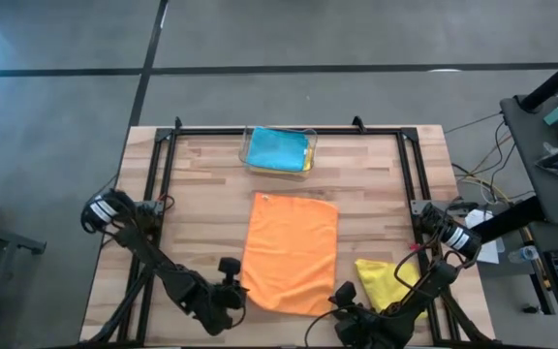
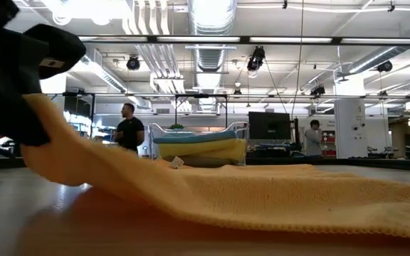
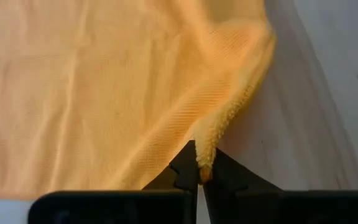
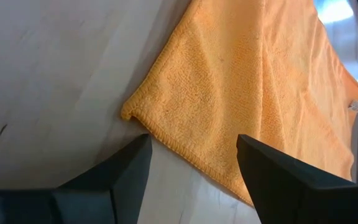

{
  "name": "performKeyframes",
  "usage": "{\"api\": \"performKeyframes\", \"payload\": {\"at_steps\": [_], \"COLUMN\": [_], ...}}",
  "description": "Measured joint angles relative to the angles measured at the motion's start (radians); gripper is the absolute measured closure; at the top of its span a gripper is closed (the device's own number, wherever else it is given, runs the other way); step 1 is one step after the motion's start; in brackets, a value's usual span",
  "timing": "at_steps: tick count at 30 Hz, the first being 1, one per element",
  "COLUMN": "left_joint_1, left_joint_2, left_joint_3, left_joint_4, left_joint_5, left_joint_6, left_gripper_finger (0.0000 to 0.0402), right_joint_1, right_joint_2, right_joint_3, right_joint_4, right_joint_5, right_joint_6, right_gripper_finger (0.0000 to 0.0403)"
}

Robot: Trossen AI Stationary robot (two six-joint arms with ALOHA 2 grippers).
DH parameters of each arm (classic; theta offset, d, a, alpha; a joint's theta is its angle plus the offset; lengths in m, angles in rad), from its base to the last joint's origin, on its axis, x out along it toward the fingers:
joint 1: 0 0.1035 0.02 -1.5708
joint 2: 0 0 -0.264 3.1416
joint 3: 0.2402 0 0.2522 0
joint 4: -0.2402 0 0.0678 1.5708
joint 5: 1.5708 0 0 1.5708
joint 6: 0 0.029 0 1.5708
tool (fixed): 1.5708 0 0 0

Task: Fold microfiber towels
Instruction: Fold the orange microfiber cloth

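Observation:
An orange microfiber towel (image 1: 292, 252) lies spread on the wooden table's middle. My left gripper (image 3: 201, 177) is shut on its near left corner, which the low view shows raised (image 2: 38, 114). My right gripper (image 4: 194, 146) stands open at the towel's near right corner (image 4: 129, 112), one finger on either side of the right edge; nothing shows it touching the cloth. A yellow towel (image 1: 387, 281) lies crumpled on the table to the right of the orange one. My left gripper pinches the orange towel's near left corner (image 3: 205, 149) between its two fingertips, at the hemmed edge. The fingers slant down from the table's near left. That corner is lifted off the table; the cloth slopes slackly down from it, and the rest (image 2: 276, 192) lies flat.
A clear plastic bin (image 1: 279, 150) at the far middle holds a blue towel and a yellow one. A black frame (image 1: 153, 184) runs along the table's left, right and far sides. Bare wood lies left of the orange towel. People stand in the room beyond.

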Motion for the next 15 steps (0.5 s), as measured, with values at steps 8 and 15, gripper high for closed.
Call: {"api": "performKeyframes", "payload": {"at_steps": [8, 15], "left_joint_1": [0.057, 0.095], "left_joint_2": [-0.021, -0.054], "left_joint_3": [-0.005, -0.009], "left_joint_4": [0.033, 0.056], "left_joint_5": [0.082, 0.098], "left_joint_6": [-0.047, -0.065], "left_gripper_finger": [0.0401, 0.0402], "right_joint_1": [0.011, 0.016], "right_joint_2": [0.000, 0.001], "right_joint_3": [-0.001, -0.001], "right_joint_4": [0.021, 0.036], "right_joint_5": [0.002, 0.000], "right_joint_6": [0.001, 0.012], "right_gripper_finger": [0.0170, 0.0170]}}
